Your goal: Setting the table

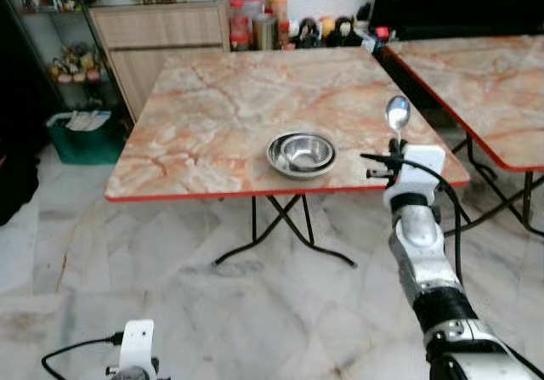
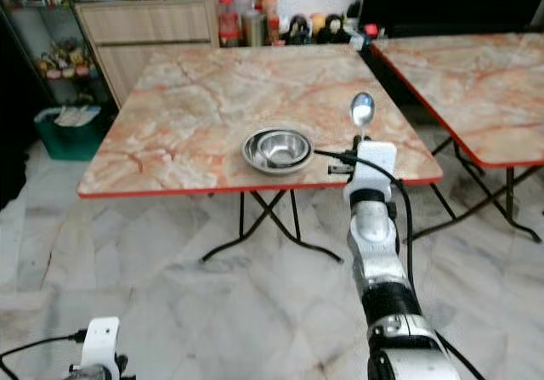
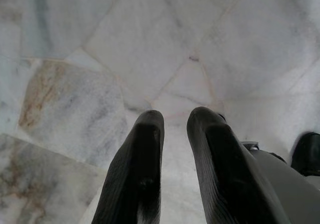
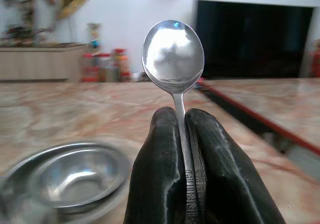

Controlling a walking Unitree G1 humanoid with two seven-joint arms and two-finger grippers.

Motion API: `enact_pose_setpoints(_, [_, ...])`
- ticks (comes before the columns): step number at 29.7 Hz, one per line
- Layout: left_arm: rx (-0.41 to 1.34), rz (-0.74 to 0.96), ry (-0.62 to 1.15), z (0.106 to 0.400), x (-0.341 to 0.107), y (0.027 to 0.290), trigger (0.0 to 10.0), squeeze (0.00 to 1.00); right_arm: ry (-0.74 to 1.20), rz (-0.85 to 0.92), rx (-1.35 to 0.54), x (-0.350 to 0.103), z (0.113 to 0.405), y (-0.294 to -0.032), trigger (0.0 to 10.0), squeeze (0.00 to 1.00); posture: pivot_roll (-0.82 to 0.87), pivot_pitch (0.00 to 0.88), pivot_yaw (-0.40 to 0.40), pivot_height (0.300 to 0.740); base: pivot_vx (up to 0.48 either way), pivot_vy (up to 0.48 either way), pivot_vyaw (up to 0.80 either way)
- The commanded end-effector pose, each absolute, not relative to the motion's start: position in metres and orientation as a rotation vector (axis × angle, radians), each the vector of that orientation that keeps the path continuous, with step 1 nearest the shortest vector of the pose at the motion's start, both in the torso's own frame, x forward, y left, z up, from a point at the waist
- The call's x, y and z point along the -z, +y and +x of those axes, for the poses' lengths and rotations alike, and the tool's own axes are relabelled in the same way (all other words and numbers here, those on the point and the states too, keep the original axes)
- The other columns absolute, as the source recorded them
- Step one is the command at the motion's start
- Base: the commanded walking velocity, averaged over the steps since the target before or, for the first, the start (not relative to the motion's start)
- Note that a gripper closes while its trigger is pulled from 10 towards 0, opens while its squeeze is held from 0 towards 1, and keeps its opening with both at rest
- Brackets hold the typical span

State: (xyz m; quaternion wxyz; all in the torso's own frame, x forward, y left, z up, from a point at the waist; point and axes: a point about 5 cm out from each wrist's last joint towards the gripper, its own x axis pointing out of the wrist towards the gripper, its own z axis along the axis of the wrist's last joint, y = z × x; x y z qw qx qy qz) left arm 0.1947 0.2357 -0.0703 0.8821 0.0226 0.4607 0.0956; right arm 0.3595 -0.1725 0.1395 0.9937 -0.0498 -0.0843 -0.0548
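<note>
Polished steel spoon [image 4: 173, 58], light, rigid, likely slippery, pinched mid-handle by right pincer [image 4: 185, 134], beside the steel bowl [image 1: 301, 153].

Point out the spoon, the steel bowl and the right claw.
spoon [image 4: 173, 57], right wrist view, on its shiny bowl end.
steel bowl [image 1: 302, 152], left eye view, on its inner base.
right claw [image 4: 183, 119], right wrist view, between its fingertips, shut on the spoon's handle.

bowl [image 1: 301, 154] on table [image 1: 212, 108] near front edge | spoon [image 1: 397, 113] right of bowl
</note>
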Motion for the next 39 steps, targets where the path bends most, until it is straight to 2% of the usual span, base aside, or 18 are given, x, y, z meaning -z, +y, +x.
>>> enact_pose_setpoints(1, [-0.192,0.055,0.954,0.197,0.069,0.235,10.0,0.00,-0.162,-0.110,0.109,-0.141,0.361,-0.174,10.0,0.00,0.05,0.000,0.017,0.740,0.345,0.000,0.00])
enact_pose_setpoints(7, [-0.191,0.052,0.955,0.197,0.069,0.235,10.0,0.00,-0.169,-0.137,0.085,-0.142,0.361,-0.172,10.0,0.00,0.04,0.000,0.016,0.740,0.341,0.000,0.00])
enact_pose_setpoints(14, [-0.189,0.051,0.955,0.197,0.070,0.235,10.0,0.00,-0.170,-0.138,0.076,-0.141,0.360,-0.170,10.0,0.00,0.04,0.000,0.016,0.740,0.339,0.000,0.49])
enact_pose_setpoints(39, [-0.189,0.046,0.956,0.197,0.070,0.234,10.0,0.00,-0.130,-0.136,0.105,-0.132,0.355,-0.183,10.0,0.00,0.04,0.000,0.012,0.740,0.333,0.000,0.00])
